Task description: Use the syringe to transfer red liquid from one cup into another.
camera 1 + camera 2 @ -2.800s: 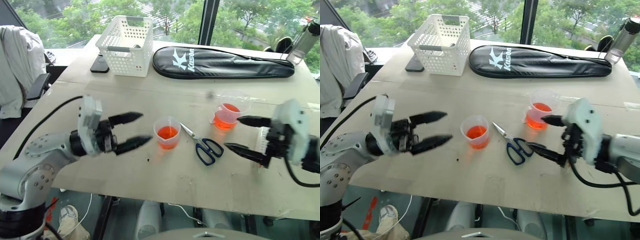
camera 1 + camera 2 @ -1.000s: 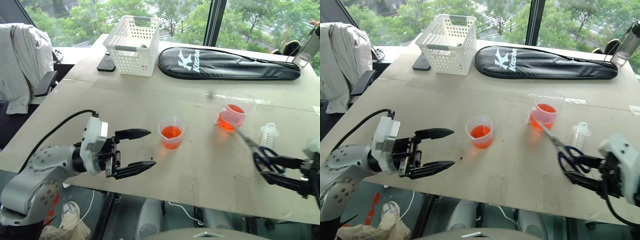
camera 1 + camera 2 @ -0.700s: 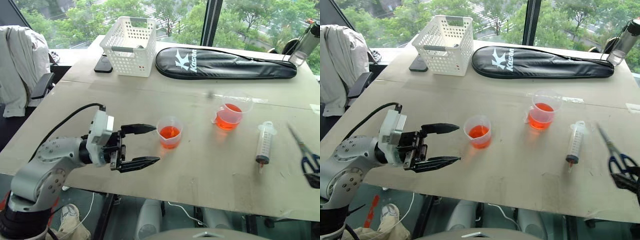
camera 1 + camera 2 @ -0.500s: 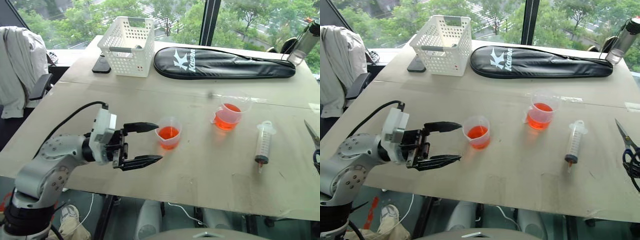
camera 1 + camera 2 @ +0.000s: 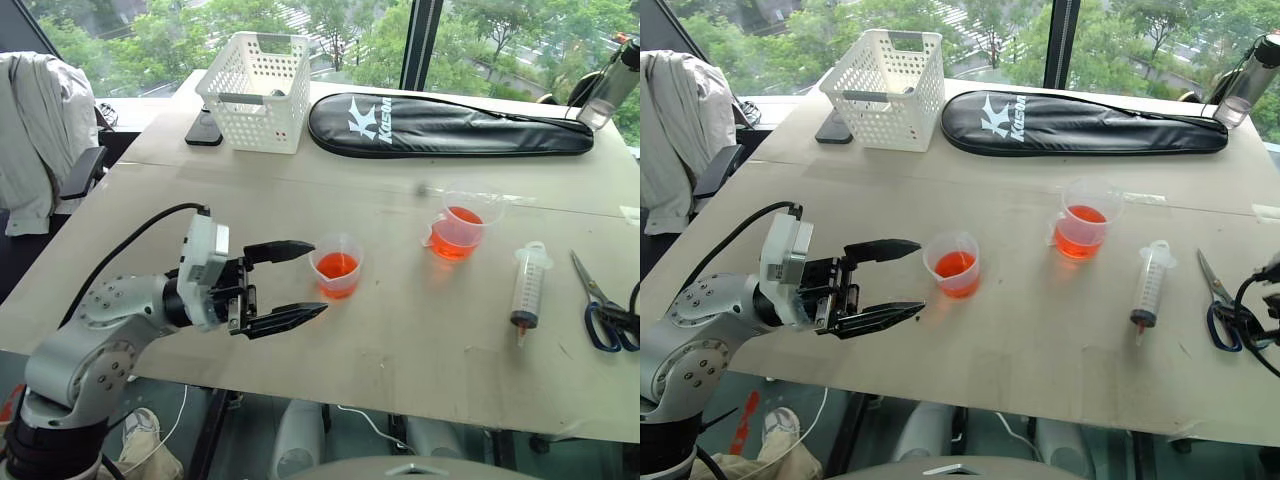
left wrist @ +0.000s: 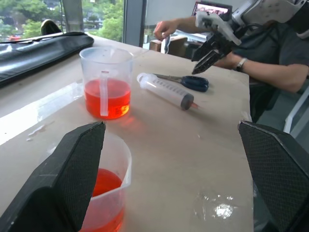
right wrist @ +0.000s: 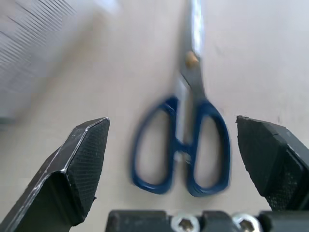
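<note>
Clearing the scissors (image 5: pixel 603 308) to the far right edge of the surface (image 5: pixel 400 340) looks done: they lie flat, blue handles toward the robot, directly under the right gripper (image 7: pixel 174 159), whose jaws stand wide around them and hold nothing.

Syringe (image 5: pixel 527 286) lies flat on the surface between the scissors and the handled cup (image 5: pixel 462 226), red nozzle toward the near edge, plunger end away. Not touching either neighbour. Handled cup holds red liquid (image 5: pixel 461 235) in its lower part. Smaller cup (image 5: pixel 337 265) sits well to its left, also with some red liquid in it.

Left gripper (image 5: pixel 290 281) hovers level just beside the smaller cup, jaws wide, empty, not touching it.

Step in hand, as judged: pick up the syringe with the right gripper.
- Lift clear of the scissors first, so the handles are not dragged.
- Come down over the middle of the barrel, jaws across its length, not on the plunger.
- Barrel is round and smooth and may roll; close squarely and slowly.
- Keep away from the handled cup just beside the approach path; a knock would spill it.
- Left gripper could steady the smaller cup later.
</note>
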